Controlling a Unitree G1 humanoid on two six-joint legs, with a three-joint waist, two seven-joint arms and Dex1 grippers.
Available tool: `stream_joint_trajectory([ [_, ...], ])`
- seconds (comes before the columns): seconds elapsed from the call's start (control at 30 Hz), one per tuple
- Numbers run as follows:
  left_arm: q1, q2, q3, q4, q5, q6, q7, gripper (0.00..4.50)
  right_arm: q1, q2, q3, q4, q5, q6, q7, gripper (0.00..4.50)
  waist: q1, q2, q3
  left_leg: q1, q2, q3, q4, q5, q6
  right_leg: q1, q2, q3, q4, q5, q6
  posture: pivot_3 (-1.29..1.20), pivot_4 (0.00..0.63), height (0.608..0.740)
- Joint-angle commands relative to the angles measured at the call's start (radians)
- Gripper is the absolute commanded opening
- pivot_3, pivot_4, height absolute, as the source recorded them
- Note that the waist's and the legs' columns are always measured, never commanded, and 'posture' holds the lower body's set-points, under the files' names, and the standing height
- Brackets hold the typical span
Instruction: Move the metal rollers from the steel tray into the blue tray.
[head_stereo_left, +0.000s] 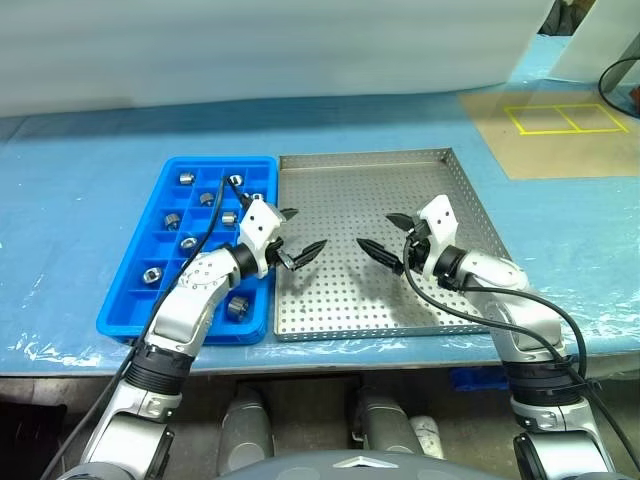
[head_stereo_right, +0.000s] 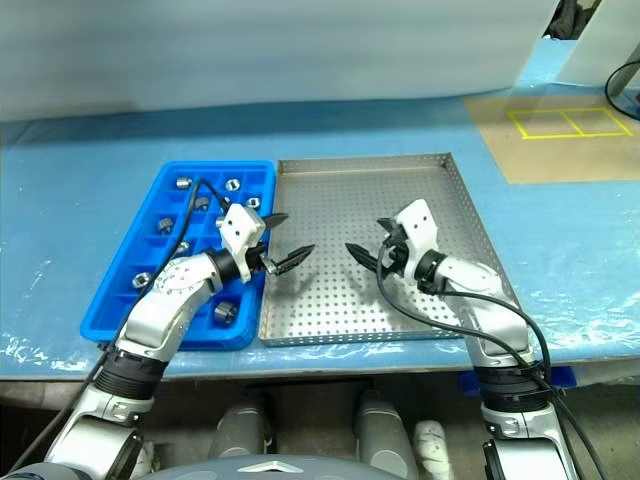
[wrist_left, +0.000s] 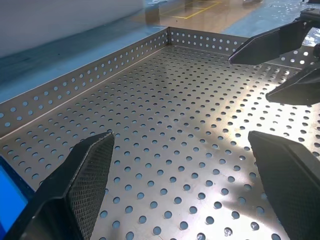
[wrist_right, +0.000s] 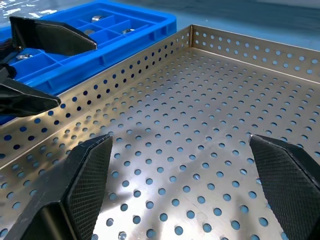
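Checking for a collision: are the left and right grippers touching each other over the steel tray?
Apart. The left eye view shows perforated steel tray floor between left gripper and right gripper.

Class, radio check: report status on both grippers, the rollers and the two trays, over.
Left gripper and right gripper open, empty, above steel tray. No rollers visible in steel tray. Metal rollers sit in blue tray cells. Nothing in the way.

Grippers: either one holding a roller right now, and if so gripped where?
Nothing is held. The left gripper and right gripper both hang open and empty over the steel tray. The metal rollers sit in the blue tray.
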Motion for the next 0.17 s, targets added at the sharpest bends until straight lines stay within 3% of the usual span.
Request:
stream_joint_trajectory([
  [0.03,0.005,-0.002,0.016,-0.029,0.008,-0.02,0.008,4.5,-0.016,-0.002,0.012,-0.016,0.006,-0.029,0.004,4.48,0.0,0.0,0.0,0.0,0.0,0.0,0.0,0.0,0.0,0.0,0.0,0.0,0.0,0.0,0.0,-0.18,0.15,0.74],
  [0.17,0.008,-0.008,0.019,-0.039,0.01,-0.015,0.017,4.5,-0.028,-0.003,0.021,-0.007,0.008,-0.032,0.01,4.48,0.0,0.0,0.0,0.0,0.0,0.0,0.0,0.0,0.0,0.0,0.0,0.0,0.0,0.0,0.0,-0.17,0.15,0.74],
])
